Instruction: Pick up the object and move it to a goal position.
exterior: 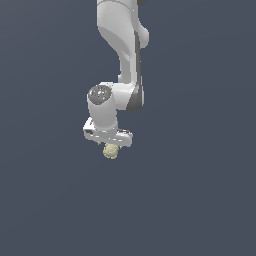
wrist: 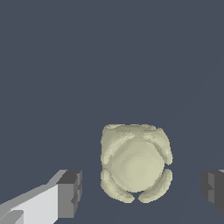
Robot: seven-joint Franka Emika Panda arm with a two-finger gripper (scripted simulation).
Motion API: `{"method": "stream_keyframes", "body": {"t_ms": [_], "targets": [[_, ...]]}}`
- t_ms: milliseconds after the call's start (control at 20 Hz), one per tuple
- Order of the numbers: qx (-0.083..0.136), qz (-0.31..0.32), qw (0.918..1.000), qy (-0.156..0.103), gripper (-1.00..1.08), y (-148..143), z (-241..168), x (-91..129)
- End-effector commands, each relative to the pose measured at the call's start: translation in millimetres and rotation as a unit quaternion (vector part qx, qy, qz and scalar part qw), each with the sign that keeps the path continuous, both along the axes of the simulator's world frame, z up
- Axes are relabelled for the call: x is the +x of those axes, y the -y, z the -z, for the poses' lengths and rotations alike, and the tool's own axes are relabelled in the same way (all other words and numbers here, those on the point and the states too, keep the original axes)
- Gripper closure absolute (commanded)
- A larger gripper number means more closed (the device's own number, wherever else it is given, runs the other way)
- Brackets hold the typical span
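- Above the dark floor (exterior: 200,200), the white arm (exterior: 122,45) reaches straight down.
- Its gripper (wrist: 142,188) hangs over the object (wrist: 135,162), fingers (wrist: 70,192) spread wide, clear of either side.
- That pale lumpy ball sits between them, ungrasped: likely the approach step; next, lower and close.

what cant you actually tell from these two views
- Exterior view: the fingertips of the gripper are hidden behind the hand's body and the ball, so the gap cannot be judged there.
- Wrist view: one finger shows; the other is cut off by the frame edge. Both stand apart from the ball.
- Either view: whether the ball rests on the floor; no shadow shows.
- Goal position: no marker visible.
- Exterior view: the arm's base is cut off at the top edge.
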State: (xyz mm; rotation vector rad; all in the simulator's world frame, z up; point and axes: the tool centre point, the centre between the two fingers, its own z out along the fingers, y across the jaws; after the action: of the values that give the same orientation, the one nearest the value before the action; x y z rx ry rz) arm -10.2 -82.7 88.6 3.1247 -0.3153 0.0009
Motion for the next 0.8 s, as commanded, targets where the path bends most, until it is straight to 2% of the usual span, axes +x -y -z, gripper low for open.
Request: {"method": "stream_keyframes", "body": {"t_ms": [0,400,650,700,750], "targets": [[0.0,0.0,1.0,0.0,-0.92,0.1,6.0,-0.5],[0.0,0.002,1.0,0.0,-0.92,0.8,42.6,-1.9],[0.0,0.002,1.0,0.0,-0.92,0.8,49.2,-0.9],[0.0,0.002,1.0,0.0,1.08,0.8,49.2,-0.9],[0.0,0.002,1.0,0.0,1.08,0.8,49.2,-0.9]]}}
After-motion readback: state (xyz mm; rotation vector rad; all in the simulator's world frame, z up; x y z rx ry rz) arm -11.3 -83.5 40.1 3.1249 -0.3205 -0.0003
